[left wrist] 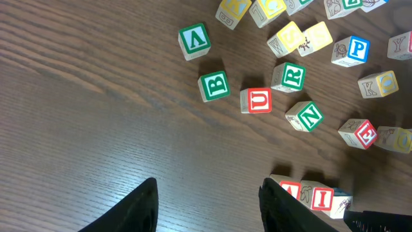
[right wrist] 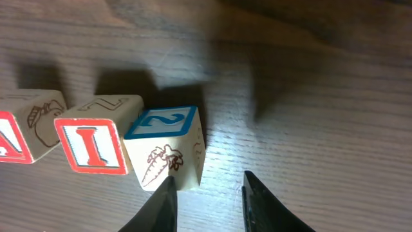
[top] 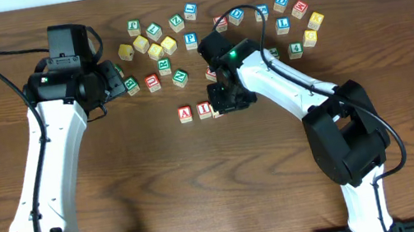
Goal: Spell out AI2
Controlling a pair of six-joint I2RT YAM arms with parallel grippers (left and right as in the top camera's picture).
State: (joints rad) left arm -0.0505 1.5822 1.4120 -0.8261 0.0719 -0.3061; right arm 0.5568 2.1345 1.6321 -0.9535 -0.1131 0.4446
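Right wrist shows the right tool (right wrist: 207,188) spread, empty, beside the blue 2 block (right wrist: 164,129), which touches the red I block (right wrist: 90,145); left tool (left wrist: 208,196) spread above the desk (left wrist: 77,129).

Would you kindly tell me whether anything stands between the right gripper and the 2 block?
Nothing visible does. The 2 block sits just ahead of the right gripper, whose fingers are open, and it is already beside the I block.

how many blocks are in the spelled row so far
3: the A block at the left end, the I block in the middle, the 2 block at the right end. None looks hidden.
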